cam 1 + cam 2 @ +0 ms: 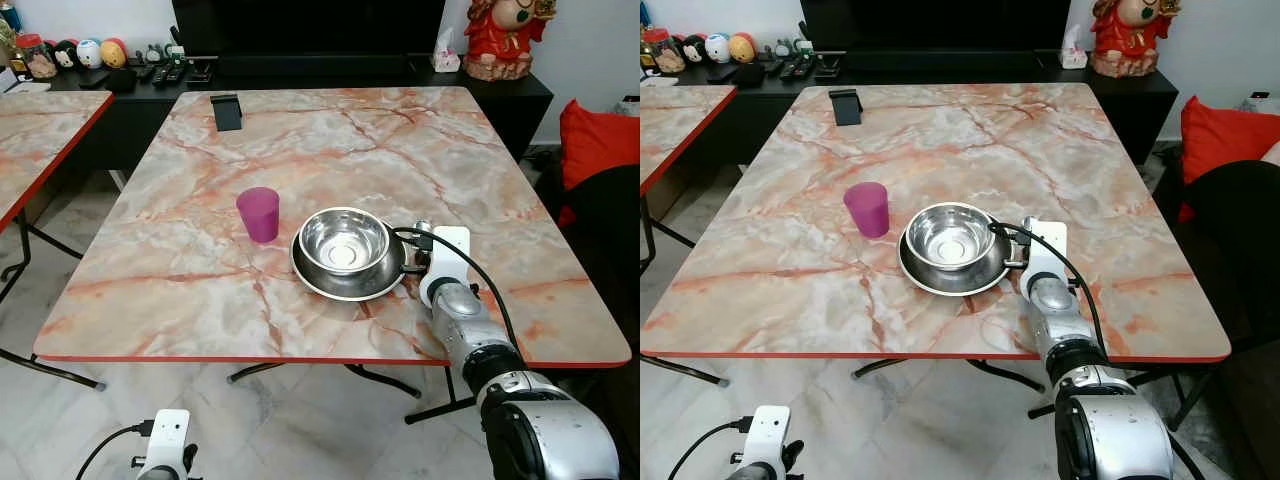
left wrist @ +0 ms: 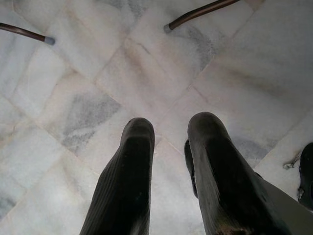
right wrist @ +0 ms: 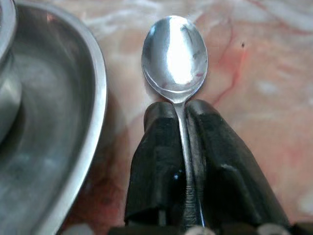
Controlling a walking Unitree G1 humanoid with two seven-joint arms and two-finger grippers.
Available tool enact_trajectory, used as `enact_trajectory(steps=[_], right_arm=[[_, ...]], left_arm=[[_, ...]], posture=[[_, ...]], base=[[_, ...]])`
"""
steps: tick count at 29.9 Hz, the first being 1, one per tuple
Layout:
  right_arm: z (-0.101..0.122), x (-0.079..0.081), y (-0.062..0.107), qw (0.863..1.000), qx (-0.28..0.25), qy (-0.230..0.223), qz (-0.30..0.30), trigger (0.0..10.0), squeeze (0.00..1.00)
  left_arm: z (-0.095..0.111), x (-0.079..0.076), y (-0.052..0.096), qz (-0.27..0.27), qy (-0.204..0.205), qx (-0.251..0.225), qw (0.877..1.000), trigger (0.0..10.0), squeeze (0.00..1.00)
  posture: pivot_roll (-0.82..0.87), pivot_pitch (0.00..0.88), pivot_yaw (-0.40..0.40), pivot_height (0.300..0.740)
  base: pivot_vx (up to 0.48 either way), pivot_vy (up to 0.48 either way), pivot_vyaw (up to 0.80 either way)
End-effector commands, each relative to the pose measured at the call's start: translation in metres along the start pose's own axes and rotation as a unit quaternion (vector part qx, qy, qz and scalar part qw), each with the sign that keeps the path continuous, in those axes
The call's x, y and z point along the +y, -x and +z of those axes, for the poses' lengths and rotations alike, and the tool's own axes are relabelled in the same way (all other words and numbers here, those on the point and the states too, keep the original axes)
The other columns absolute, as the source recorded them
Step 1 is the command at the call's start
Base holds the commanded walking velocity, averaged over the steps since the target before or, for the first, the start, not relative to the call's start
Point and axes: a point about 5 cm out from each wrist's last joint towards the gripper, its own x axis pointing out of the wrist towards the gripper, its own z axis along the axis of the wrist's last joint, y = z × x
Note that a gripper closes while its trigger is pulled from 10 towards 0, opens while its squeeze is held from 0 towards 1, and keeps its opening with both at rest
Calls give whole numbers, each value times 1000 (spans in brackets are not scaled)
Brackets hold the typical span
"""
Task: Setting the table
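Nowhere on the tableware could any brand, label or writing be read. At the far left a second marble-patterned table [image 1: 40,130] with a red edge stood apart from the main table [image 1: 200,290], a strip of tiled floor [image 1: 60,300] between them. Low at the left, the left gripper [image 2: 166,142] hung over that floor beside the near table legs, its two black fingers [image 2: 132,161] spread with a gap between them.

On the main table, a purple cup [image 1: 259,214] stood upright just left of a steel bowl [image 1: 343,240], which sat inside a wider steel plate [image 1: 330,285]. The cup and plate were near but apart. Much bare tabletop lay left of the cup and behind the dishes, up to a small black object [image 1: 227,111] near the far edge.

Just right of the plate rim, the right gripper [image 3: 182,110] was pinching the handle of a steel spoon [image 3: 174,51], fingers pressed together on it; the spoon's bowl pointed forward, over the table beside the plate without touching it. Whether it rested on the surface I cannot tell.

Behind stood a dark sideboard [image 1: 500,90] with small figurines [image 1: 90,52] and a red statue [image 1: 500,35]; a red cushion [image 1: 598,140] lay at the right.
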Motion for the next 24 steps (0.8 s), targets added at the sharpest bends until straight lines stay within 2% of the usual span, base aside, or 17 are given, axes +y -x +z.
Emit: enact_trajectory(steps=[1,17,18,19,20,24], right_arm=[[-9,1,1,1000,16,-3,1,10000,580],[-9,2,1,1000,15,-3,1,10000,537],[-9,2,1,1000,15,-3,1,10000,435],[-9,2,1,1000,15,-4,1,10000,435],[-9,2,1,1000,14,-4,1,10000,0],[-9,2,1,1000,14,-3,3,10000,0]], left_arm=[[-6,4,1,5,-12,12,1000,10000,0],[-5,4,1,6,-11,12,1000,10000,0],[-5,4,1,6,-11,12,1000,10000,0],[-5,4,1,6,-11,12,1000,10000,0],[-5,4,1,6,-11,12,1000,10000,0],[-5,4,1,7,-10,12,1000,10000,0]], posture=[[-8,9,17,740],[-5,13,16,740],[-5,13,16,740],[-5,13,16,740],[-5,14,16,740],[-5,14,16,740]], base=[[0,0,0],[0,0,0],[0,0,0],[0,0,0],[0,0,0],[0,0,0]])
